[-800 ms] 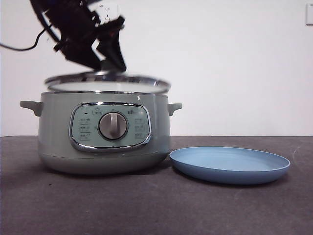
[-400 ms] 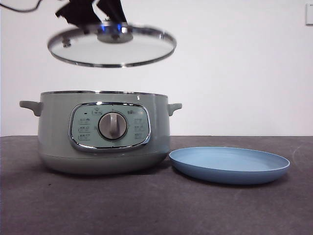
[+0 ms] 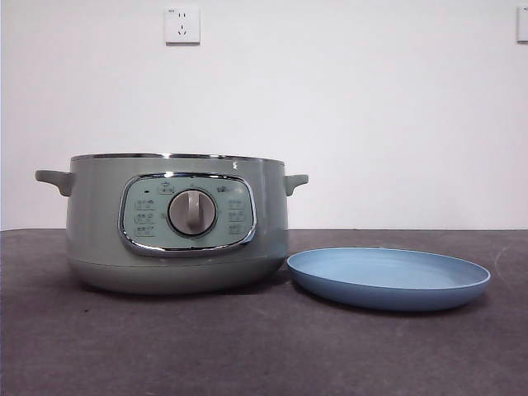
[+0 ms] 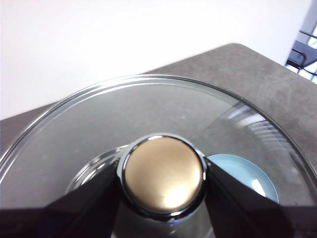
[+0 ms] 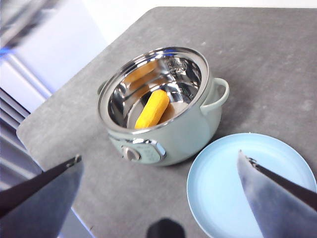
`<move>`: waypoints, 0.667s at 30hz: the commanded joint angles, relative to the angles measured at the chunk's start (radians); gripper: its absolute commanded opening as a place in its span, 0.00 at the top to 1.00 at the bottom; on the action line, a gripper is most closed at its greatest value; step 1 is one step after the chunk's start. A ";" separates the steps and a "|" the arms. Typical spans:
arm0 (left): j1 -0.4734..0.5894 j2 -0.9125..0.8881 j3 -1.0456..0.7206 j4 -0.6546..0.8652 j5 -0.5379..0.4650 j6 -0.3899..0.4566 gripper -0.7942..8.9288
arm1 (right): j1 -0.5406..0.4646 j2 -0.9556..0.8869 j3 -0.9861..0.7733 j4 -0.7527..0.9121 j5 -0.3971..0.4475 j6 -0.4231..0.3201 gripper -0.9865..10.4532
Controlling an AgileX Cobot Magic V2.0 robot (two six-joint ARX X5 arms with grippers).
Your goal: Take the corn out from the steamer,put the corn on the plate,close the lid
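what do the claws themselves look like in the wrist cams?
Left claw: two flat matte black jaws, wedge-shaped, widening toward the picture's bottom edge. Right claw: two dark grey-black jaws tapering to thin pointed tips, one with a small metallic glint. No cables or markings visible.

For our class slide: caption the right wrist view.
Open right gripper above uncovered steamer, corn inside, empty plate beside.
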 commanded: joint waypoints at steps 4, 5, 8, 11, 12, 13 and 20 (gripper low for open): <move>0.002 -0.161 0.015 -0.153 -0.064 0.003 0.93 | 0.068 0.074 -0.001 0.133 0.009 0.084 0.39; 0.002 -0.179 0.015 -0.180 -0.073 0.003 0.93 | 0.088 0.087 -0.001 0.165 0.022 0.101 0.39; 0.002 -0.242 0.015 -0.253 -0.077 -0.002 0.93 | 0.171 0.139 0.008 0.252 0.093 0.145 0.39; 0.002 -0.303 0.015 -0.316 -0.103 -0.005 0.93 | 0.261 0.220 0.056 0.261 0.180 0.148 0.39; 0.002 -0.319 0.015 -0.335 -0.117 -0.007 0.93 | 0.288 0.250 0.076 0.261 0.205 0.149 0.39; 0.002 -0.341 0.015 -0.362 -0.137 -0.010 0.93 | 0.322 0.293 0.108 0.260 0.237 0.152 0.39; 0.002 -0.458 0.015 -0.489 -0.192 -0.027 0.93 | 0.484 0.564 0.357 0.223 0.383 0.152 0.39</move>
